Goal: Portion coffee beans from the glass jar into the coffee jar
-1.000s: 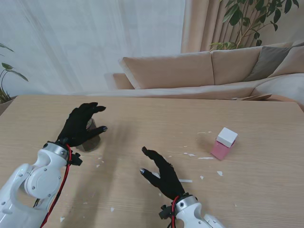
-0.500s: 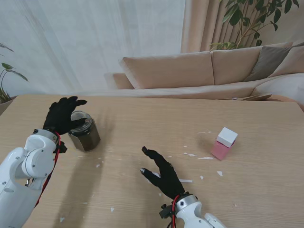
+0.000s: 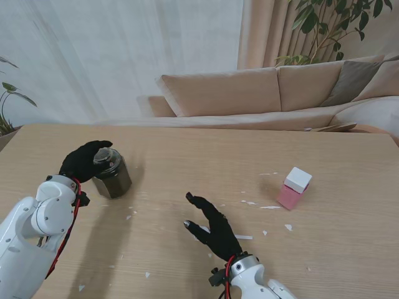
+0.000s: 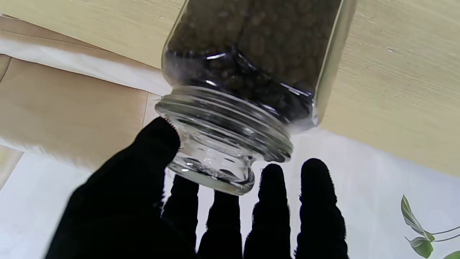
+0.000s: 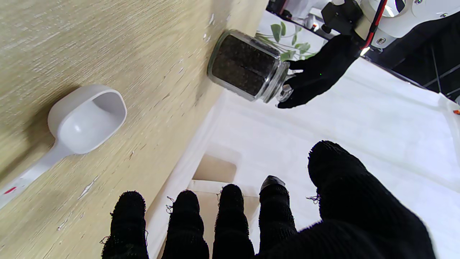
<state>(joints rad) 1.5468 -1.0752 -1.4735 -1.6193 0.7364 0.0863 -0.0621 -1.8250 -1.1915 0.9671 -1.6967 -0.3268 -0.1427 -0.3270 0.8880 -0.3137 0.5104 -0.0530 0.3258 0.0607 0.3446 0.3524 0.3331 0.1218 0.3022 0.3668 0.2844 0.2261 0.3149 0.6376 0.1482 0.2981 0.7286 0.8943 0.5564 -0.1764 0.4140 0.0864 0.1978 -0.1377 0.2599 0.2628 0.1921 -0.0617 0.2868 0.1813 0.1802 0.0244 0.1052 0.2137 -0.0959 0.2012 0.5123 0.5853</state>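
Since half a second ago, left hand (image 3: 84, 161) curled onto the lid knob of the glass jar (image 3: 112, 176), left of frame centre. Fingers (image 4: 273, 201) wrapping the knob, grip not yet certain. Right hand (image 3: 215, 227) splayed, empty, lower centre. Best to pinch firmly, lift straight up.

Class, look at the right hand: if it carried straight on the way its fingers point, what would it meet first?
Probably nothing: ahead of the right hand, its fingers point over bare table. The glass jar stands off to the left of that line, though depth is uncertain.
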